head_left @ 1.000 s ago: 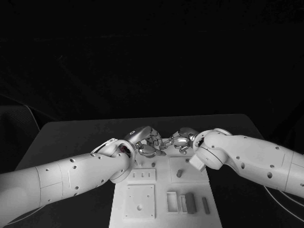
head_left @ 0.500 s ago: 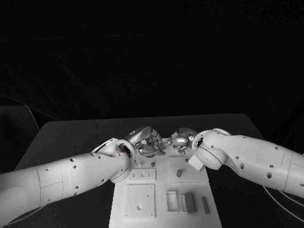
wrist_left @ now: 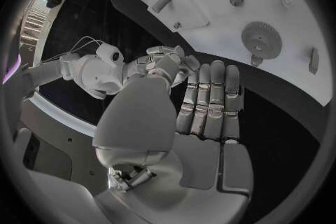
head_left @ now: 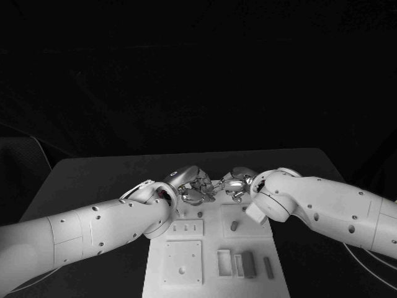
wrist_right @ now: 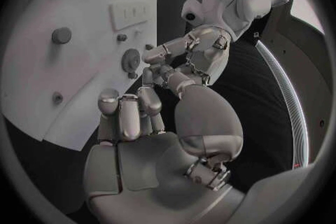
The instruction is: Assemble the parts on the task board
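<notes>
- Since the earlier frames, almost nothing has shifted: both hands stay close together over the far end of the task board [head_left: 185, 261].
- Left hand [head_left: 191, 186]: fingers extended side by side in its wrist view; whether it holds anything cannot be told.
- Right hand [head_left: 235, 183]: fingers curled, fingertips meeting the left's; grasp unclear.
- Grey parts [head_left: 245, 265] lie beside the board's near recesses; a gear [wrist_left: 261, 39] sits on the board.

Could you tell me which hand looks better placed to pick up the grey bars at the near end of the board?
Probably the right hand: the grey bars lie on the board's right half, under the right arm. Both hands hover at the far end.
</notes>
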Robot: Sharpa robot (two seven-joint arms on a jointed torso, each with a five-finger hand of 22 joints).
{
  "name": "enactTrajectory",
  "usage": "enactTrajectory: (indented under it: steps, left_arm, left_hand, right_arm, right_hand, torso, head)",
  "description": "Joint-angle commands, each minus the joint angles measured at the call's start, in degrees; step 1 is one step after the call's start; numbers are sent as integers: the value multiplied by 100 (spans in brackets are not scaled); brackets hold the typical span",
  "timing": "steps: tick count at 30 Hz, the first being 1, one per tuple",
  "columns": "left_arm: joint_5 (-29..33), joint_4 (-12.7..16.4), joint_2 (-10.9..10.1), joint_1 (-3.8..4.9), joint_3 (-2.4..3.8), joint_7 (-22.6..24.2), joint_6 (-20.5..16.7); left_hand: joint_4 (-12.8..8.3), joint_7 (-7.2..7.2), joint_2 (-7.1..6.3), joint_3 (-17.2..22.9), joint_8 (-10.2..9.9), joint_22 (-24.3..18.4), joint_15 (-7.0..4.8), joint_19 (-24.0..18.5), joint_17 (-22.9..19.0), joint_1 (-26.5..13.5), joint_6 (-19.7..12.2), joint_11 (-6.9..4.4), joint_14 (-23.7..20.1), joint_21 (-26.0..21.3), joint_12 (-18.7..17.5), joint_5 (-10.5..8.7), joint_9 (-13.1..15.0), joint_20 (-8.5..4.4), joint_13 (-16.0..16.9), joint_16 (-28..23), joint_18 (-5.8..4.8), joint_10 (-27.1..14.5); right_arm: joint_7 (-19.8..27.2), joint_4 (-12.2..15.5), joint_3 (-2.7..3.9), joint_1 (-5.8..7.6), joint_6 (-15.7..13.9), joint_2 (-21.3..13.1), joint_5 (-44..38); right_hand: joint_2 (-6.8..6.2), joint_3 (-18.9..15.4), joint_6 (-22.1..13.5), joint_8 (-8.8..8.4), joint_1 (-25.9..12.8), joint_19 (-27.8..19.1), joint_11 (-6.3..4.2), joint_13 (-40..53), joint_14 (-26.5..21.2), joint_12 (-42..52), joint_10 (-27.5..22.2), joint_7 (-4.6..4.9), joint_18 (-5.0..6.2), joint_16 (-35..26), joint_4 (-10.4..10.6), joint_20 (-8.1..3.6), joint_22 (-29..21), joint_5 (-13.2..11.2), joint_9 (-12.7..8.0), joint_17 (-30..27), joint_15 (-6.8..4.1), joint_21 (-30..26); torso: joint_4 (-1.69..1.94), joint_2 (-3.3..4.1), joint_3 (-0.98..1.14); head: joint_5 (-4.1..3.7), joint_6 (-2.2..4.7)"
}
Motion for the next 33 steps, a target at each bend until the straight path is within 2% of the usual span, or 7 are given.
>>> enactTrajectory:
  steps: [1,11,20,27,33]
  left_arm:
    - [-2,21,30,-6,-1,16,147]
    - [139,23,44,-6,-1,82,128]
    - [179,25,14,-6,-1,95,125]
    - [249,29,22,-6,-1,125,157]
    - [285,26,22,-6,-1,124,221]
  left_hand:
    - [16,-5,38,69,46,10,-22,41,32,44,65,-7,18,38,42,30,-9,-9,2,39,61,57]
    - [65,-19,123,179,69,19,-28,57,111,40,146,-15,26,62,75,27,-16,-16,-8,58,54,100]
    - [108,-36,260,414,116,31,-41,66,241,89,307,-31,28,96,104,16,-22,-36,-43,77,53,201]
    - [91,-31,364,634,123,37,-49,63,335,172,384,-26,24,116,99,11,-38,-50,-85,79,50,276]
    - [67,-23,456,884,97,37,-47,43,418,245,399,-22,5,123,70,-4,-68,-55,-135,62,39,299]
  right_arm:
    - [62,6,9,7,70,13,8]
    - [36,-8,9,7,76,12,8]
    - [22,-25,9,7,106,-5,8]
    - [33,-26,9,7,134,0,13]
    - [54,-21,9,7,157,-8,46]
  right_hand:
    - [21,10,397,35,54,13,-34,-7,24,7,-2,370,75,198,-12,11,10,19,5,5,-35,775]
    - [21,10,401,35,51,13,-34,-8,19,6,-1,369,75,196,-11,12,10,18,5,-2,-34,775]
    - [21,9,403,35,49,13,-34,-8,18,5,-1,369,75,195,-11,12,11,18,4,-5,-34,774]
    - [19,8,404,35,45,12,-33,-9,12,3,-1,370,75,192,-9,13,11,17,4,-14,-34,774]
    - [-51,-36,375,2,-41,3,-24,-24,-29,-25,-16,383,70,169,15,26,16,5,-13,-66,-27,764]
  torso:
    - [-2,-1,0]
    - [3,0,-3]
    - [-8,-1,-2]
    - [0,1,-5]
    - [1,-1,-4]
  head:
    - [0,0]
    - [5,2]
    - [-1,0]
    - [-11,-6]
    - [-11,-10]
